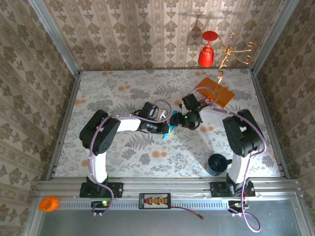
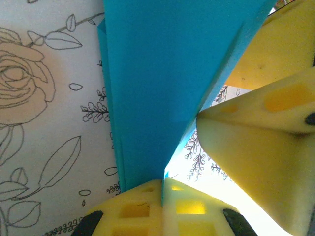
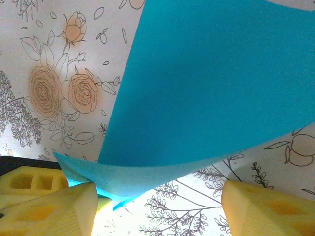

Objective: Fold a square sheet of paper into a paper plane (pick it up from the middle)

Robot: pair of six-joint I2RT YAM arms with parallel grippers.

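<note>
The teal-blue sheet of paper point(image 1: 170, 131), folded into layers, sits between the two arms at mid-table. My left gripper point(image 2: 163, 183) is shut on its lower edge, and the folded paper point(image 2: 157, 83) fans upward from the pinch. In the top view the left gripper point(image 1: 165, 129) meets the right gripper point(image 1: 176, 121) over the paper. My right gripper point(image 3: 157, 196) stands open, its yellow fingers point(image 3: 266, 206) wide apart, with the curled edge of the paper point(image 3: 211, 83) lying between them. One of its fingers point(image 2: 256, 137) looms at the right of the left wrist view.
An orange card point(image 1: 215, 92) lies behind the right arm. A red goblet point(image 1: 207, 51) and a gold ornament point(image 1: 234, 51) stand at the back wall. A dark mug point(image 1: 217, 163) sits near the right arm's base. Patterned walls close in the floral tabletop point(image 1: 123, 93).
</note>
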